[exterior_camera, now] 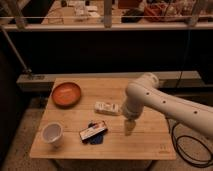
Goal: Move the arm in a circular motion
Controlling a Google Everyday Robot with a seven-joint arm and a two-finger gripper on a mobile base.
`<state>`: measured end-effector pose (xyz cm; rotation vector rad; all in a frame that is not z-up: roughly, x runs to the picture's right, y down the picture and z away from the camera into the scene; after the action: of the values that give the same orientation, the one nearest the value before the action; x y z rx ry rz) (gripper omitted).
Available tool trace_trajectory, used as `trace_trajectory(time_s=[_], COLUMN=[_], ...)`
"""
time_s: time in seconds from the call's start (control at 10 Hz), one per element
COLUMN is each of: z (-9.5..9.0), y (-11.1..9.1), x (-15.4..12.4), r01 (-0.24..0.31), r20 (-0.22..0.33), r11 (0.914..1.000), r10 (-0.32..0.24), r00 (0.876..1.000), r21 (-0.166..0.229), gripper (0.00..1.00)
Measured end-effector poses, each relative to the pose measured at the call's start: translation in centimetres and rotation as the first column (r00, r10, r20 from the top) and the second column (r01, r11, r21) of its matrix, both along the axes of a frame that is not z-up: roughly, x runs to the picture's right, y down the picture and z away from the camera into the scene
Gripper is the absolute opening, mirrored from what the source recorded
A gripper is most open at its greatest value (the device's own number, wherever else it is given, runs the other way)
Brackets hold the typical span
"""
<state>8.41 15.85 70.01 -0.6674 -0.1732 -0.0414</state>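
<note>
The cream-white arm (165,102) reaches in from the right over the wooden table (145,145). Its bulbous elbow joint (142,90) sits above the table's middle right. The arm bends down to a short pale tip, the gripper (128,128), which hangs well above the table right of the dark snack packet (93,132) and below the white bottle (107,107).
An orange bowl (66,93) sits at the table's back left. A white cup (52,133) stands at the front left. A black cable (187,150) loops on the floor at the right. A dark railing and shelf run behind the table.
</note>
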Motion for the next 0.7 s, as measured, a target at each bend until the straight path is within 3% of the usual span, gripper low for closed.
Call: trace_trajectory(time_s=[0.2, 0.4, 0.6, 0.7], z=[0.4, 2.0, 4.8, 6.0], y=[-1.1, -3.8, -7.5, -8.8], x=[-4.5, -9.2, -11.7, -12.1], r01=[0.062, 0.116, 0.133, 0.122], r20=[0.058, 0.123, 0.151, 0.147], r11=[0.9977, 0.9913, 0.987, 0.9882], r10=[-0.064, -0.123, -0.145, -0.135], r00=[0.996, 0.985, 0.978, 0.98], r21=[0.026, 0.063, 0.091, 0.093], gripper=[0.8, 0.8, 0.8, 0.8])
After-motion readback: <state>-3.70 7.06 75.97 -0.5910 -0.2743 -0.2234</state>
